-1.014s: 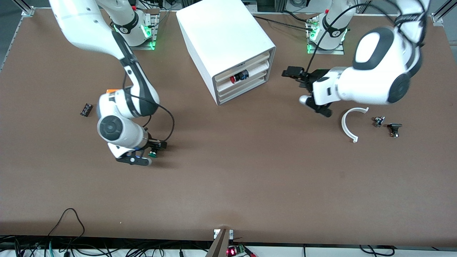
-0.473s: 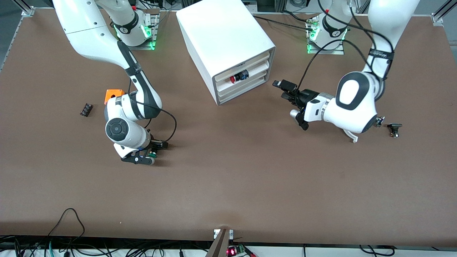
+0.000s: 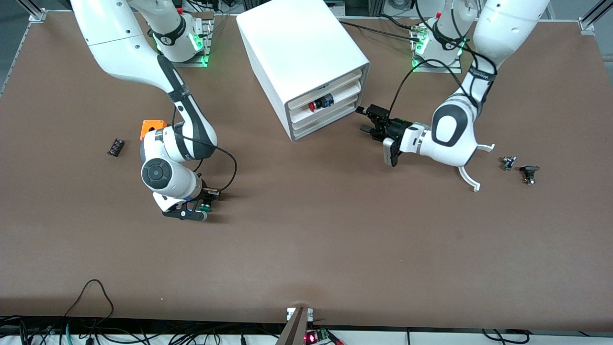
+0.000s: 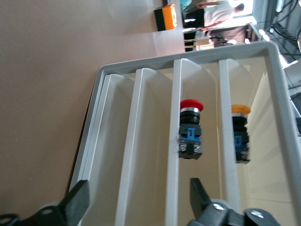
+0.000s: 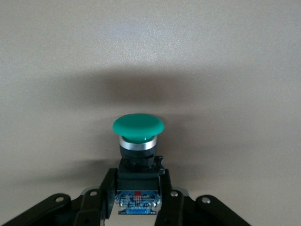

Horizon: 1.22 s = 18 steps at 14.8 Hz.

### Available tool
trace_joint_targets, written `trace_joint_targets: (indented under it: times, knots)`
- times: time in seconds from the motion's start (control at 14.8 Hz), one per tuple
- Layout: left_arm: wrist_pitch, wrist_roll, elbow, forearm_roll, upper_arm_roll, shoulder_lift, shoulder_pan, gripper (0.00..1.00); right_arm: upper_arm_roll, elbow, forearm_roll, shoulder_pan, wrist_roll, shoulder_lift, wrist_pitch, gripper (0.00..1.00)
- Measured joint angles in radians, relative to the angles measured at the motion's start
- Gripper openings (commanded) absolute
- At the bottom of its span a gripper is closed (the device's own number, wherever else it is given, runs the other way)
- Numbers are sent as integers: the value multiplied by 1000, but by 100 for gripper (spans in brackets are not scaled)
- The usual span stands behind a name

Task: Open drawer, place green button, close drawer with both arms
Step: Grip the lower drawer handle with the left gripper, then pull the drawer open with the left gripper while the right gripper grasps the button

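Right gripper (image 3: 205, 205), low over the desk (image 3: 335, 239), jaws clamping the button (image 5: 138, 136); left gripper (image 3: 368, 120), jaws spread empty, before the cabinet (image 3: 306, 57) drawers.

The left gripper (image 3: 368, 120) is well above the table, fingers apart, just beside the cabinet (image 3: 306, 62) at its drawer fronts. The right gripper (image 3: 205, 202) is down at the table (image 3: 335, 239), fingers closed on the green button (image 3: 206, 207), near an orange cube (image 3: 152, 127).

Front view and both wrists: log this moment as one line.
left gripper: open, at white multi-drawer cabinet front | right gripper: shut on green-capped push button, low over brown table | drawers: not pulled out
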Motion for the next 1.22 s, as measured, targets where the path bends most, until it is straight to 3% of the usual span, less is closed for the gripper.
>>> trace_joint_targets:
  times: [0.34, 0.41, 0.54, 0.74, 1.22]
  knots:
    - [28, 67, -7, -25, -27, 51, -5, 83, 0, 25, 18, 1, 19, -3, -22, 0]
    - [44, 81, -17, -43, -36, 52, -6, 82, 0, 50, 21, 1, 45, -4, -64, 0]
    - [73, 120, -51, -107, -61, 56, -8, 66, 0, 120, 22, 2, 110, -7, -169, 0]
    - [87, 167, -87, -142, -87, 78, -12, 58, 6, 212, 22, 20, 215, -20, -296, 0]
    - [87, 172, -105, -143, -101, 93, -12, 46, 7, 411, 56, 59, 414, -25, -523, 0]
